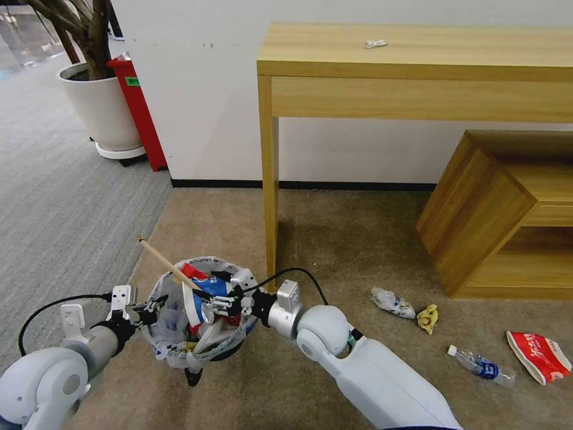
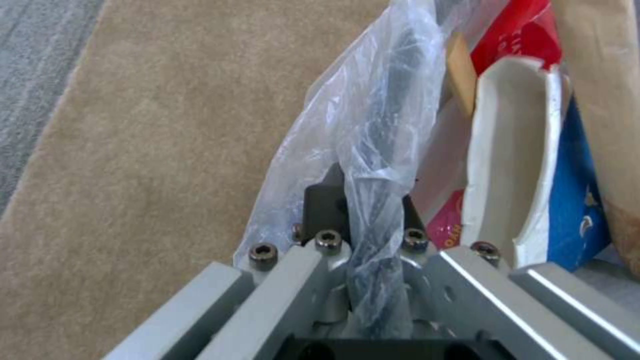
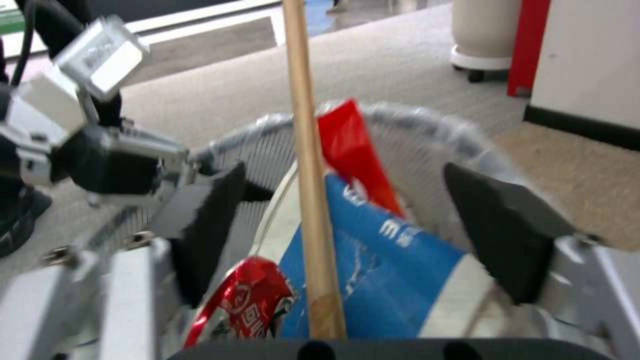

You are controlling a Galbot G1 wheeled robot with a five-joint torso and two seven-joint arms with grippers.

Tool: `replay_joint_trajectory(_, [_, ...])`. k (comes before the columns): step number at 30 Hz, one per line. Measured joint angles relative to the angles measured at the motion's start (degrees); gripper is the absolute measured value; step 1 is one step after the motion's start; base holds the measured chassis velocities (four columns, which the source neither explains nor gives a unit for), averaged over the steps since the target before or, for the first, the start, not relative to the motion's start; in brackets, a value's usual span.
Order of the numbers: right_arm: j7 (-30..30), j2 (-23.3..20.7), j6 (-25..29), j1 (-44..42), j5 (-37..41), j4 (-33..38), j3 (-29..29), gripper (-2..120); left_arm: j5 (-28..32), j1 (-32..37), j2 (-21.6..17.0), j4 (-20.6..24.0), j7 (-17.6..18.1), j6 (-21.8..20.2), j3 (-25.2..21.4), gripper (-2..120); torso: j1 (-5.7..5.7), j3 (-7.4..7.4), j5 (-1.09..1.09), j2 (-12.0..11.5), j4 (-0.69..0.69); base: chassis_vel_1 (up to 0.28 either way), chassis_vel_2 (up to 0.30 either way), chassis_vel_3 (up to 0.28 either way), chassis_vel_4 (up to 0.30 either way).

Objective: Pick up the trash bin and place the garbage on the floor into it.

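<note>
1. Flat beige-brown short-pile carpet floor (image 1: 334,239) underfoot; grey ribbed carpet (image 1: 59,197) off to the left, white wall behind, light wooden table (image 1: 418,60) and low wooden shelf unit (image 1: 507,209) ahead.
2. Small round black trash bin (image 1: 200,310) lined with crinkled translucent white plastic bag, held up off the floor between the two arms.
3. Left gripper (image 1: 150,307) at the bin's left rim, fingers pinched tight on rim and bag; left wrist view shows dark pads (image 2: 323,200) clamped on the bagged edge (image 2: 380,150).
4. Right gripper (image 1: 224,298) over the bin mouth from the right side, fingers spread wide, gripping nothing; black fingertips (image 3: 207,220) standing either side of the contents.
5. Inside the bin: long wooden stick (image 1: 167,263) jutting up and to the left past the rim, blue-white paper cup (image 3: 380,265), crushed red can (image 3: 247,300), red wrapper (image 3: 350,150).
6. On the floor, right of the bin and well apart from it: crumpled white wrapper (image 1: 392,302), small yellow packet (image 1: 427,318) just beside it, clear plastic bottle with blue label (image 1: 480,365), red-white carton (image 1: 540,355) lying flat.
</note>
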State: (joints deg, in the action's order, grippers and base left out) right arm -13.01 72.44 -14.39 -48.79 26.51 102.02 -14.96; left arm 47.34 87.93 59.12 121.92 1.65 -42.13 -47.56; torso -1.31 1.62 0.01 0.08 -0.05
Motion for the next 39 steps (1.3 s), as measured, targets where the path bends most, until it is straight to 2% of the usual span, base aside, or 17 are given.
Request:
replay_joint_trajectory(1, [0.0, 0.0, 0.0, 0.0, 0.0, 0.0, 0.0, 83, 0.0, 0.0, 0.0, 0.0, 0.0, 0.0, 0.0, 0, 0.0, 0.0, 0.0, 0.0, 0.0, 0.0, 0.0, 0.0, 0.0])
replay_joint_trajectory(4, [1.4, -0.3, 0.0, -1.1, 0.7, 2.5, 1.0, 97, -0.8, 0.2, 0.4, -1.2, -0.4, 0.0, -0.9, 0, 0.0, 0.0, 0.0, 0.0, 0.0, 0.0, 0.0, 0.0, 0.0])
replay_joint_trajectory(12, [3.7, -1.5, 0.0, -3.5, 1.6, 6.3, 3.2, 100, -2.2, 1.0, 1.8, -1.8, -2.1, 0.0, -2.3, 0, 0.0, 0.0, 0.0, 0.0, 0.0, 0.0, 0.0, 0.0, 0.0])
replay_joint_trajectory(16, [4.6, -2.8, 0.0, -5.6, 1.5, 7.3, 5.4, 100, -3.4, 1.7, 3.3, -2.7, -3.6, 0.0, -4.4, 0, 0.0, 0.0, 0.0, 0.0, 0.0, 0.0, 0.0, 0.0, 0.0])
replay_joint_trajectory(20, [4.6, -4.4, 1.3, -8.9, 0.0, 7.4, 9.4, 100, -3.6, 3.0, 4.4, -2.5, -4.8, 0.0, -7.1, 0, 0.0, 0.0, 0.0, 0.0, 0.02, 0.0, 0.0, 0.0, 0.0])
replay_joint_trajectory(23, [2.7, -6.0, 3.3, -14.5, -0.8, 7.9, 16.4, 100, -3.5, 4.1, 4.9, -1.8, -5.7, 0.0, -9.1, 0, 0.0, 0.0, 0.01, 0.0, 0.0, 0.0, 0.0, 0.0, 0.0])
replay_joint_trajectory(27, [1.4, -6.6, 3.4, -18.7, -2.6, 8.8, 20.9, 100, -3.6, 4.4, 5.3, -1.5, -6.0, 0.0, -9.4, 0, 0.0, -0.01, 0.02, 0.0, -0.01, 0.0, 0.0, 0.0, 0.0])
replay_joint_trajectory(30, [-0.1, -6.6, 3.8, -26.6, -5.7, 10.4, 28.1, 100, -4.3, 4.6, 5.8, -1.2, -6.3, 0.0, -9.4, 0, -0.01, 0.0, 0.01, 0.0, -0.02, 0.0, 0.0, 0.0, 0.0])
replay_joint_trajectory(34, [-0.1, -6.1, 4.1, -29.5, -6.8, 10.9, 31.0, 100, -4.5, 4.7, 5.9, -1.2, -6.4, 0.0, -9.3, 0, 0.0, -0.01, 0.01, 0.0, -0.01, 0.0, 0.0, 0.0, 0.0])
replay_joint_trajectory(36, [-1.4, -4.7, 6.1, -34.2, -10.9, 11.0, 36.7, 100, -4.6, 4.8, 5.8, -0.8, -6.4, 0.0, -9.1, 0, -0.01, 0.0, 0.01, 0.0, 0.0, 0.0, 0.0, 0.0, 0.0])
replay_joint_trajectory(39, [-2.0, -4.5, 7.1, -35.8, -11.4, 10.7, 38.9, 100, -4.7, 5.0, 5.7, -0.6, -6.4, 0.0, -9.1, 0, 0.0, 0.0, 0.01, 0.0, 0.01, 0.0, 0.0, 0.0, 0.0])
